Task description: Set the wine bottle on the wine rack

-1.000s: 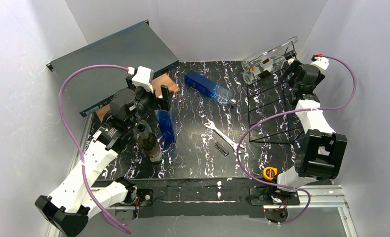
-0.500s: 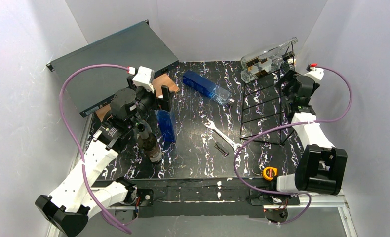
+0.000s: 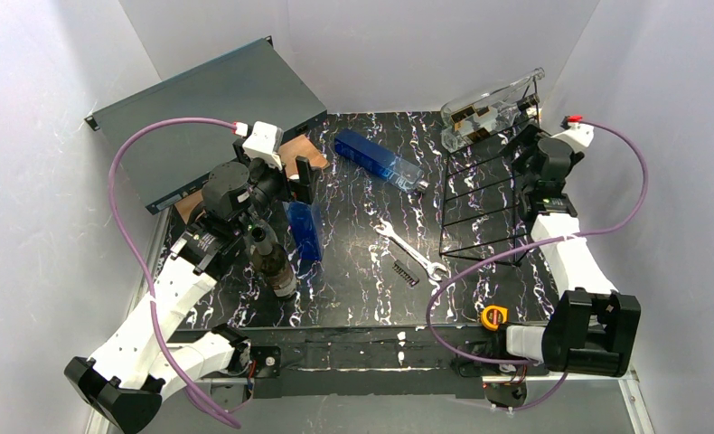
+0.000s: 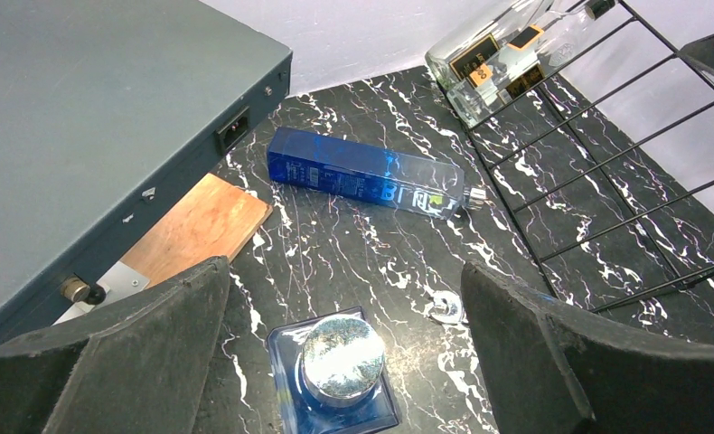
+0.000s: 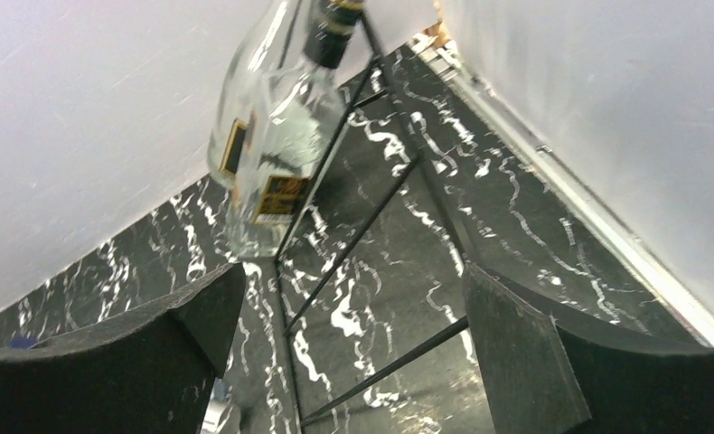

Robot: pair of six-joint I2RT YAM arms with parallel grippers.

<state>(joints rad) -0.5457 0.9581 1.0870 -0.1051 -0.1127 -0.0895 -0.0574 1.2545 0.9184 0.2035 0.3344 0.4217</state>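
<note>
Both pairs of jaws stand wide and empty: my left gripper hangs unmoved over an upright blue bottle of square glass, a second blue bottle lying beyond. My right gripper, elbow swung back, faces the thin black wire wine rack, nudged leftward, its top row still cradling two clear glass bottles.

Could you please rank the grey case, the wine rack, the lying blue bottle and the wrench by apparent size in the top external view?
grey case
wine rack
lying blue bottle
wrench
The last two are close in length, but the bottle is wider.
</note>
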